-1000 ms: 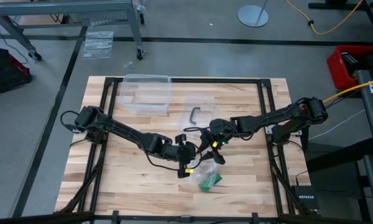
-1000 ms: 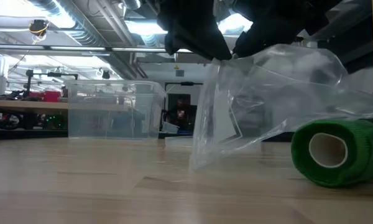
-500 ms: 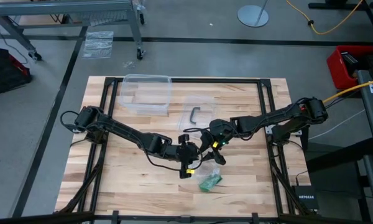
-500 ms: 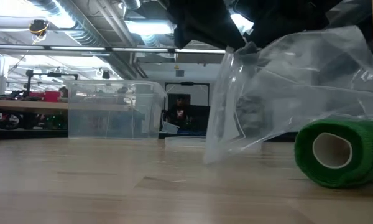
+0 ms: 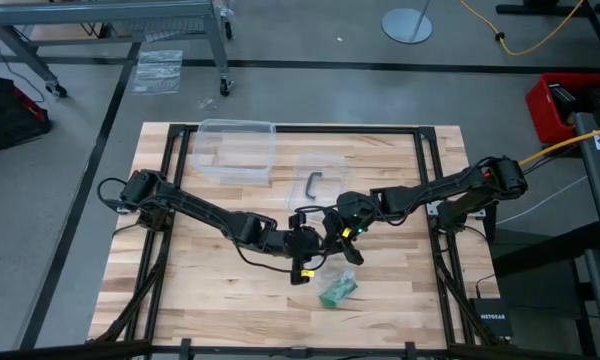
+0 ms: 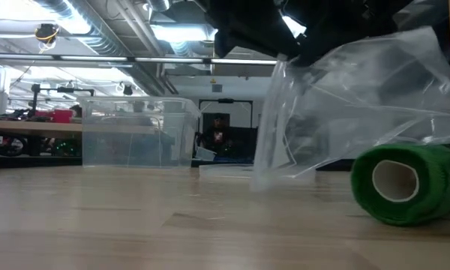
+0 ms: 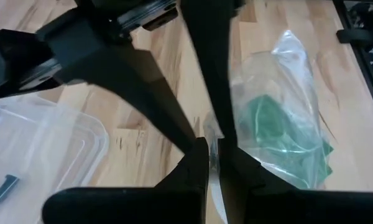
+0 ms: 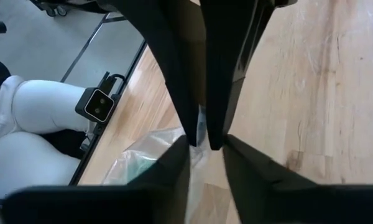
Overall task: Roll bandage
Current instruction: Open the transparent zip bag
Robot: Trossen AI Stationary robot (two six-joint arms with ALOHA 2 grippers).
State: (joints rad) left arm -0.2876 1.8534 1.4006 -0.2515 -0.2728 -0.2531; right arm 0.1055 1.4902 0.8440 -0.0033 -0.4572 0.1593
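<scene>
Green bandage lying as compact roll on bench, near front edge, beside clear bag. Left fingers pinched on bag edge; right fingers still closing on bag. Judged light, soft, squashable; best gripped across roll's sides.

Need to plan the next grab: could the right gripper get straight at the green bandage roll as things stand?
Probably not. The bandage lies beside the clear plastic bag, whose film covers it, and the right gripper is closing on the bag while the left gripper is pinching the bag's edge. Letting go comes first.
</scene>
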